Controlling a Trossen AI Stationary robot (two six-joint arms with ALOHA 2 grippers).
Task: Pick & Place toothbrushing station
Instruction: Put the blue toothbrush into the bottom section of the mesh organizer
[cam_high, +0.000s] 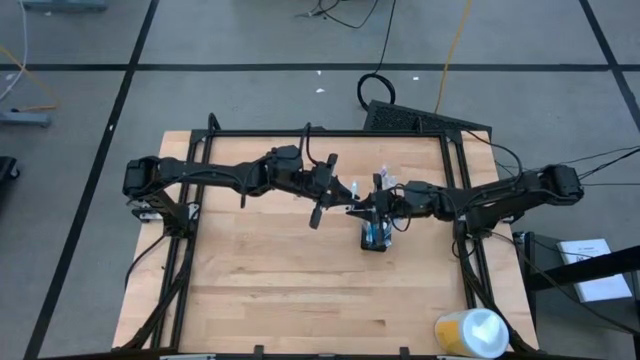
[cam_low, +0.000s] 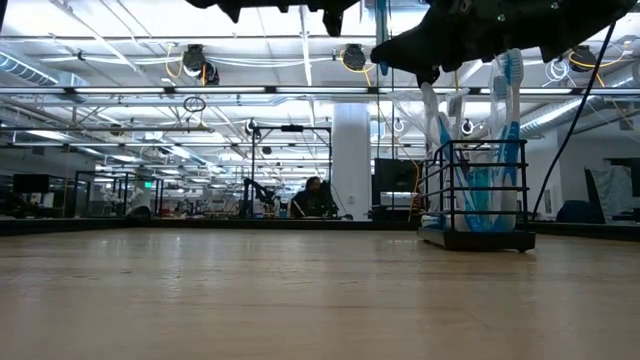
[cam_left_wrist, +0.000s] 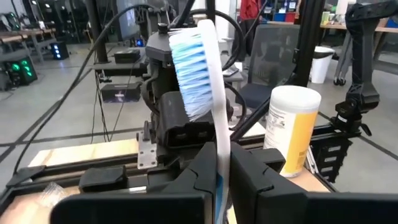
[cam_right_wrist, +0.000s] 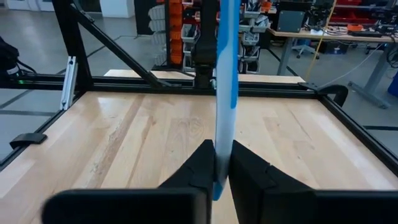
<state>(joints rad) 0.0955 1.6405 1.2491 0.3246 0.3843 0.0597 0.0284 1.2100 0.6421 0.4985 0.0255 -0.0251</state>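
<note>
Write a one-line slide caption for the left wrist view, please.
Left gripper shut on a toothbrush, bristled head raised, yellow-and-white canister behind.

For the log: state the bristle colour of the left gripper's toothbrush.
Blue and white bristles on the toothbrush; left wrist view.

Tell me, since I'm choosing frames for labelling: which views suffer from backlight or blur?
Low view: bright ceiling lights leave the arms as black silhouettes above the wire-mesh cup. Left wrist view: the toothbrush in the left gripper is sharp, the yellow-and-white roll softer. Right wrist view: the toothbrush in the right gripper looks blurred. High view: evenly lit.
</note>
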